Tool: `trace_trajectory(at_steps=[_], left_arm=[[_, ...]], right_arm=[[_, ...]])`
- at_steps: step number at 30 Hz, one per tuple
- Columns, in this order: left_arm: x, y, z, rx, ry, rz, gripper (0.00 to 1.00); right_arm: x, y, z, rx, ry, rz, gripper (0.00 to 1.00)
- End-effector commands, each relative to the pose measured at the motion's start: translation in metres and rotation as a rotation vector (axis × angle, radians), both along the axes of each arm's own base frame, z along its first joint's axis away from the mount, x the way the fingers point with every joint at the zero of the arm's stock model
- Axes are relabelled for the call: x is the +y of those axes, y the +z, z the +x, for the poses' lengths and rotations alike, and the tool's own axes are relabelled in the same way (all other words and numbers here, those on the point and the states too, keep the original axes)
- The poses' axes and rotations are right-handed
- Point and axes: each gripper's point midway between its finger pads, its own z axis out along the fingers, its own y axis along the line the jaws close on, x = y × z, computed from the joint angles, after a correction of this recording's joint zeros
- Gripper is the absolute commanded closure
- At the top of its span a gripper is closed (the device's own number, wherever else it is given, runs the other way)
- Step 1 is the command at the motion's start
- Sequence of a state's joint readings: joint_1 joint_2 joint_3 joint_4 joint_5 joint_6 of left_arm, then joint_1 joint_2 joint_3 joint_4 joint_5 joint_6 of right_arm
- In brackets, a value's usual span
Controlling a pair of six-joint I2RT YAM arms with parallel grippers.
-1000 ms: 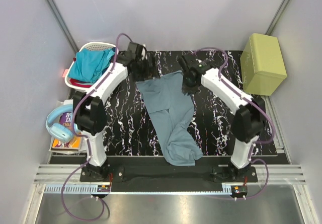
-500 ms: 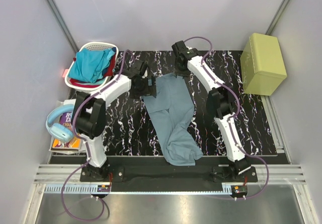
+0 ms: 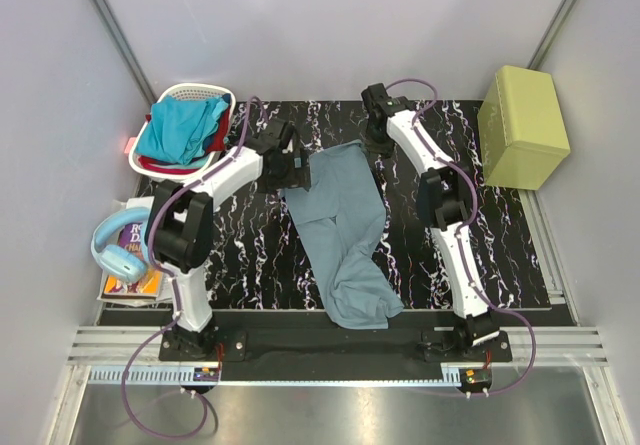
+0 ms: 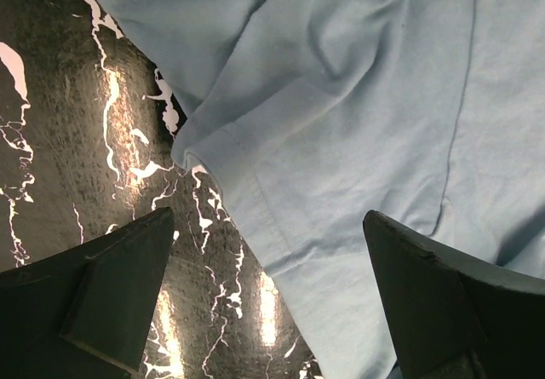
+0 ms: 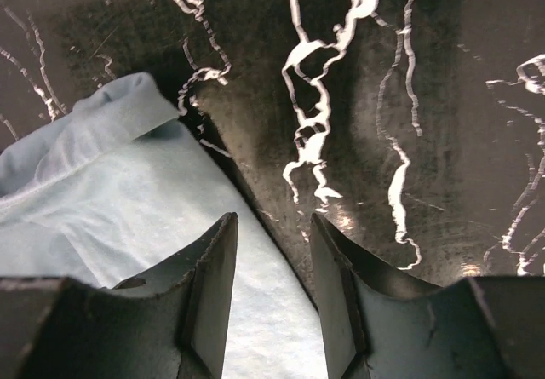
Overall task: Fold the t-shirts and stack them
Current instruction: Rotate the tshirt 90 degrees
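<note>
While the turquoise tee (image 3: 180,130) sits heaped in the white laundry basket (image 3: 160,100) at the far left, with blue headphones (image 3: 115,250) lying on some books (image 3: 130,283) nearer the arms, the work is all at the middle of the tabletop (image 3: 250,255). The left tool (image 3: 290,170) hangs spread wide and empty over the far-left corner of the grey-blue tee (image 3: 345,225). From its wrist, the hem crosses between the two fingers and the cloth spreads away to that arm's right.

That tee lies as a long strip. Its long axis runs from the far side down toward the arm bases, its near end rumpled. The right tool (image 3: 378,133) stands at the far-right corner, jaws parted a little with nothing pinched. The cloth's rolled edge lies just to its left, bare surface beyond. Each arm is nearest its own far corner, so I'd guess a pinch at both corners comes next.

The surface is glossy black with white veining. A yellow-green box (image 3: 522,125) sits far right, and plain grey walls close the room in.
</note>
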State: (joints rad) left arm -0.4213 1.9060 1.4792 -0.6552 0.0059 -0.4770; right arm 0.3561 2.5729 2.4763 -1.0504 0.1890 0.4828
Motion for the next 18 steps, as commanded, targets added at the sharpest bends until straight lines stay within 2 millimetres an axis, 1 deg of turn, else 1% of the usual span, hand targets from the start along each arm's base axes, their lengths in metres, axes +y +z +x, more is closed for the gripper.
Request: trace_trajectory(at_steps=[1, 6, 11, 15, 16, 18], left_arm=[[0.0, 0.01, 0.024, -0.07, 0.035, 0.004, 0.01], [0.003, 0.009, 0.028, -0.069, 0.057, -0.001, 0.01], [0.005, 0.008, 0.028, -0.067, 0.062, -0.005, 0.01], [0.007, 0.003, 0.026, -0.056, 0.059, 0.003, 0.01], [0.007, 0.001, 0.026, -0.051, 0.062, 0.004, 0.01], [0.008, -0.004, 0.025, -0.037, 0.064, -0.002, 0.01]], right_arm=[[0.015, 0.001, 0.001, -0.001, 0.038, 0.035, 0.53], [0.026, -0.005, -0.002, 0.019, 0.055, 0.073, 0.52], [0.026, -0.015, -0.003, 0.04, 0.058, 0.08, 0.5], [0.029, -0.026, -0.006, 0.062, 0.06, 0.085, 0.48], [0.03, -0.03, -0.007, 0.07, 0.062, 0.088, 0.49], [0.031, -0.033, -0.008, 0.079, 0.062, 0.094, 0.54]])
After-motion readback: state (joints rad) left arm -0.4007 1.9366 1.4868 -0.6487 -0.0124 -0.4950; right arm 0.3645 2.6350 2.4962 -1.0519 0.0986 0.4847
